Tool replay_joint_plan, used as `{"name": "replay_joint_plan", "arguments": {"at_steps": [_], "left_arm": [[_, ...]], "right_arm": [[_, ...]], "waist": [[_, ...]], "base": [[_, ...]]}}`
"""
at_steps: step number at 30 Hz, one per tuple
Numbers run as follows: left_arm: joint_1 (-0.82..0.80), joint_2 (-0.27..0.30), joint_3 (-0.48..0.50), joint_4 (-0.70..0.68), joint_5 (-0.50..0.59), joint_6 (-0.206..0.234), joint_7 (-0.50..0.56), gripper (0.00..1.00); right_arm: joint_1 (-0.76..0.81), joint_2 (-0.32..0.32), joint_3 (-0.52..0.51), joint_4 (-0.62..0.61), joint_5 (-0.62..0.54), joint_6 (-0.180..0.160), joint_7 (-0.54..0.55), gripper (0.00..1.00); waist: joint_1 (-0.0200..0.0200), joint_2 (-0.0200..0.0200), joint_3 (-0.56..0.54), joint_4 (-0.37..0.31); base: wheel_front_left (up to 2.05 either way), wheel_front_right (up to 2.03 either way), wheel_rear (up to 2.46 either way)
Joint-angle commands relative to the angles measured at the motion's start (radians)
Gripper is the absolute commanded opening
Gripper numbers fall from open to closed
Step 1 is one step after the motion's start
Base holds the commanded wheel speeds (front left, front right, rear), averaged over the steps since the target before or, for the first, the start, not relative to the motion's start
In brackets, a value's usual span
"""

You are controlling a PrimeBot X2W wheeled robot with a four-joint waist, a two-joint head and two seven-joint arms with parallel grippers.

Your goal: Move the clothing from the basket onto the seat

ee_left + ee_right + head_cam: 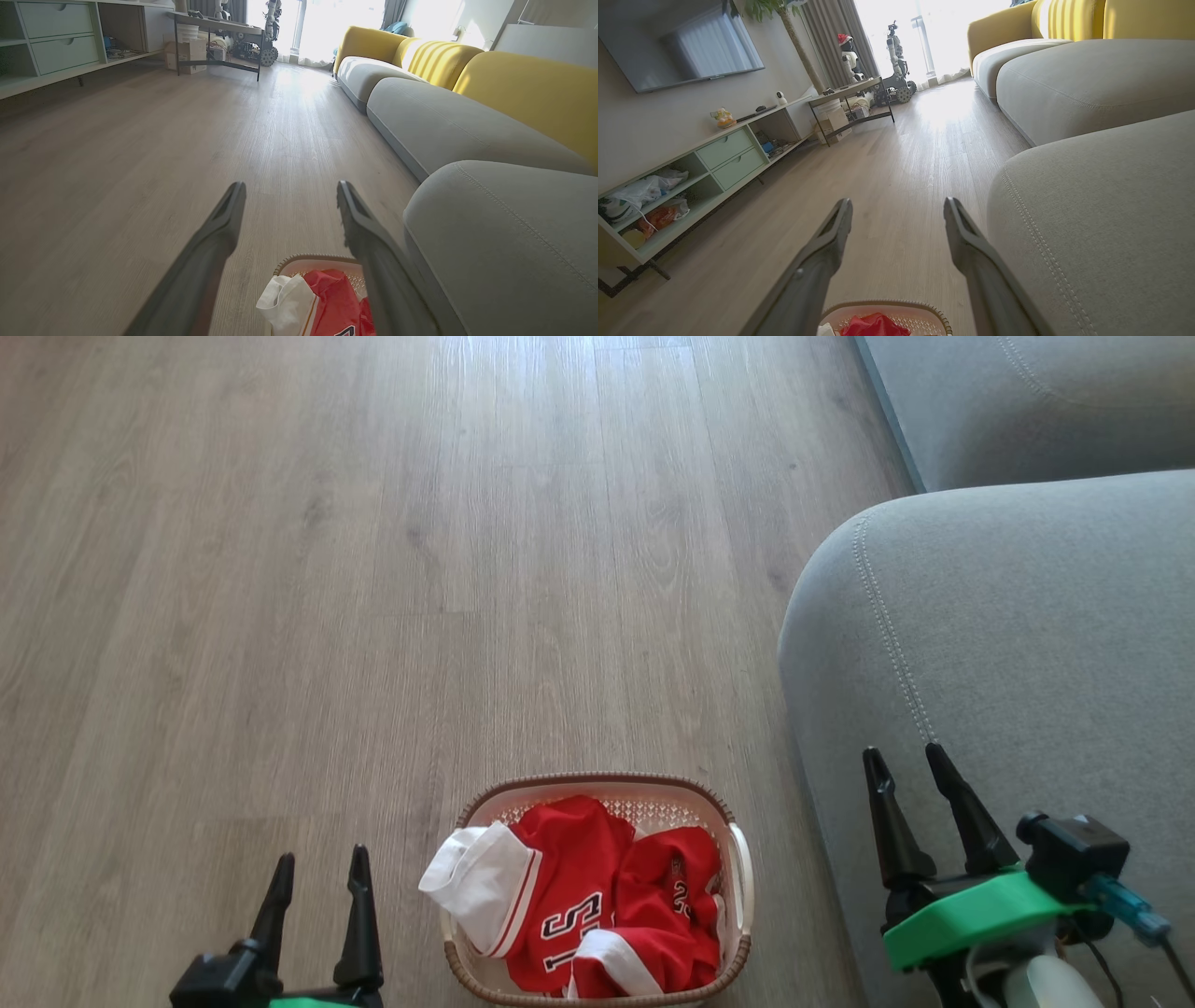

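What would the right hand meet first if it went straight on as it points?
Nothing near: the right hand aims over open floor, the seat close on its right. Depth unclear; it might graze the seat.

sunlit wood floor (pixel 373 569), green sideboard (pixel 731 158)

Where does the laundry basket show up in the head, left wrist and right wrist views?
Head view: the basket is at bottom centre, nearly whole.
Left wrist view: the basket is at the bottom edge, just right of centre, far rim in view.
Right wrist view: the basket is at the bottom edge, centre, far rim in view.
Shared landmark: the seat, grey with a stitched seam, lies right of the basket in every picture.
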Motion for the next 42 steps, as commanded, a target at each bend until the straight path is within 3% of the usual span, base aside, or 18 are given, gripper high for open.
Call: {"name": "replay_joint_plan", "arguments": {"at_steps": [1,16,42], "left_arm": [[-0.019,0.013,0.025,-0.03,0.031,0.009,-0.014,1.0],[-0.001,0.0,0.025,-0.018,0.152,0.005,-0.061,1.0],[-0.002,-0.009,0.045,-0.009,0.155,-0.002,-0.061,1.0]], "right_arm": [[-0.024,0.007,0.012,-0.035,-0.034,0.0,-0.011,1.0],[-0.018,0.043,-0.02,-0.043,-0.261,0.0,-0.015,1.0],[-0.02,0.043,-0.023,-0.043,-0.267,0.0,-0.015,1.0]], "waist": [[0.0,0.0,0.0,0.0],[0.0,0.0,0.0,0.002],[0.0,0.0,0.001,0.003]], "base": [[0.0,0.0,0.0],[0.0,0.0,0.0],[0.0,0.0,0.0]]}}
